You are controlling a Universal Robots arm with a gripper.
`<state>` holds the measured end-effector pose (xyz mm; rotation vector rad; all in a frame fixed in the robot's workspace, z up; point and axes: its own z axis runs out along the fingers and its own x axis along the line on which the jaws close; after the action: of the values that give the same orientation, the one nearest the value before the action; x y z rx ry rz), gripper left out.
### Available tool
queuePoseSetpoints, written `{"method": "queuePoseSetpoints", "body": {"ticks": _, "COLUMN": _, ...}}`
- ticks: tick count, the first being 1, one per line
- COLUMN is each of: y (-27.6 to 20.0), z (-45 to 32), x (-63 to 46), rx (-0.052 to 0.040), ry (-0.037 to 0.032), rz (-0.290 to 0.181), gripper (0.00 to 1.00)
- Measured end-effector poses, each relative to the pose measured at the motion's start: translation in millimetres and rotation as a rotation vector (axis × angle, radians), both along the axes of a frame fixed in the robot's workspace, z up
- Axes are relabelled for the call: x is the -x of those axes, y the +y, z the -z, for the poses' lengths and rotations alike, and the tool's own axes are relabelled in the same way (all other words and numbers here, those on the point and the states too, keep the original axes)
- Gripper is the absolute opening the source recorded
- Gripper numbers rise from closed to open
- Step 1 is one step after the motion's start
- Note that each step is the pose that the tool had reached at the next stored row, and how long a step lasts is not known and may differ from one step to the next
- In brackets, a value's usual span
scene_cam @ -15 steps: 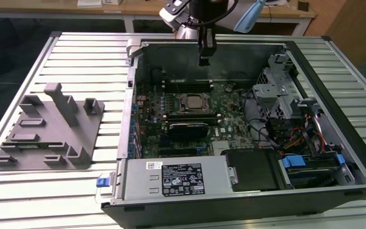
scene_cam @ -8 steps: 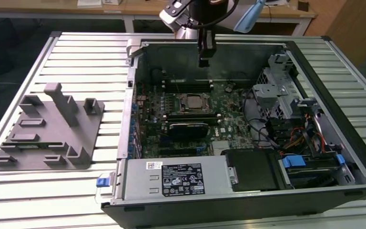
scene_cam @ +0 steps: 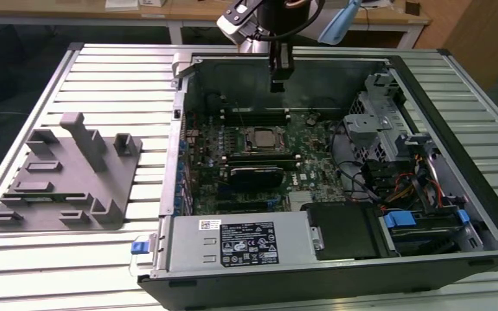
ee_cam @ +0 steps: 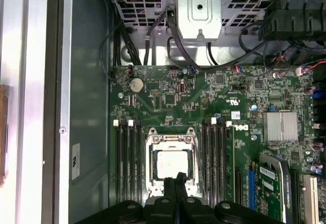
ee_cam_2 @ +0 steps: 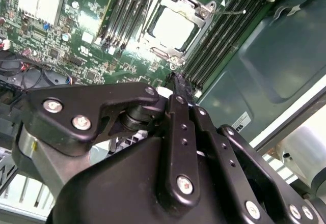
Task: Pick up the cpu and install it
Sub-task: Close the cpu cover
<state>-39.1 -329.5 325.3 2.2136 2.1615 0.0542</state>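
**Q:** Where is the pincer?

**A:** Above the open computer case (scene_cam: pixel 318 285). In the exterior view my pincer (scene_cam: pixel 277 84) hangs at 12 o'clock of the cpu (scene_cam: pixel 263 138), well clear of it. The fingers are pressed together with nothing between them.

**Q:** And the cpu?

**A:** It lies flat in the socket (ee_cam: pixel 152 155), silver top up, with memory slots (ee_cam: pixel 130 158) on either side. A grey fixture (scene_cam: pixel 67 175) stands on the desk (scene_cam: pixel 111 71) at 9 o'clock of the case.

**Q:** Which step is this?

**A:** My judgement: the chip sits at its place of install and I hold nothing. Either the seating is done or no grasp has begun, and I cannot tell which. I also cannot tell whether the socket's frame is latched.

**Q:** What would a further move need?

**A:** For any grasp, the fingers would have to part first. Then a straight descent square to the chip's edges and a light touch. I judge the socket unforgiving of a skewed push.
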Motion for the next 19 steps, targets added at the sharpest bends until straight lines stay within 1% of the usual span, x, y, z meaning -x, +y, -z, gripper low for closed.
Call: {"method": "queuePoseSetpoints", "body": {"ticks": 19, "y": 0.0, "z": 5.6, "x": 0.0, "rx": -0.0002, "ry": -0.0001, "rz": 0.000, "gripper": 0.11}}
